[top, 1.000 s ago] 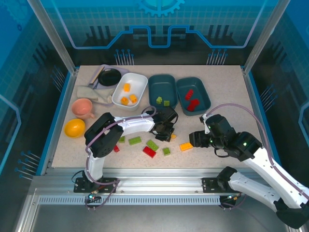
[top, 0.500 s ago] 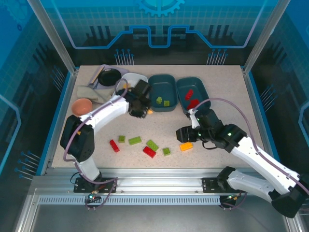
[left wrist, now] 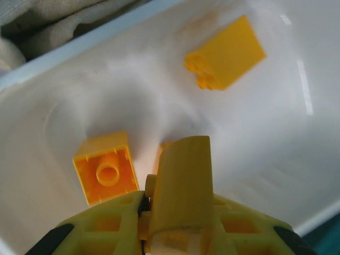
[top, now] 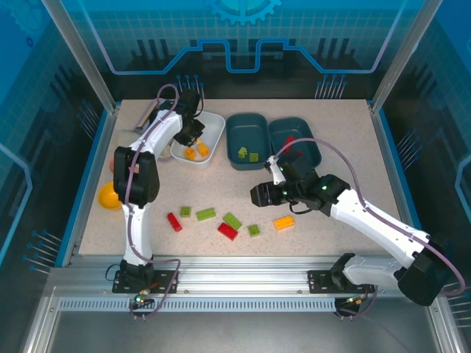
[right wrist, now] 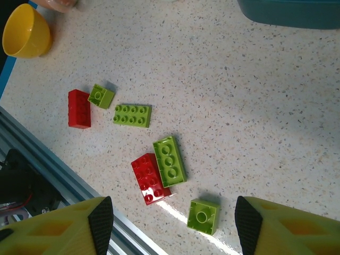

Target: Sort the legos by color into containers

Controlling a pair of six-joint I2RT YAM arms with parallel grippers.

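Nears halfway: holds an orange-yellow lego (left wrist: 163, 151) in clamped left gripper (top: 190, 131) over white tub (top: 219, 125) at 11 o'clock; spreads right gripper (top: 263, 195) wide above seven unsorted legos (top: 232, 220) at 6 o'clock on worktop (top: 338, 147).

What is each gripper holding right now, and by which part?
The left gripper, shut over the white tub, seems to pinch an orange-yellow brick, mostly hidden between its fingers. The right gripper is open and holds nothing.
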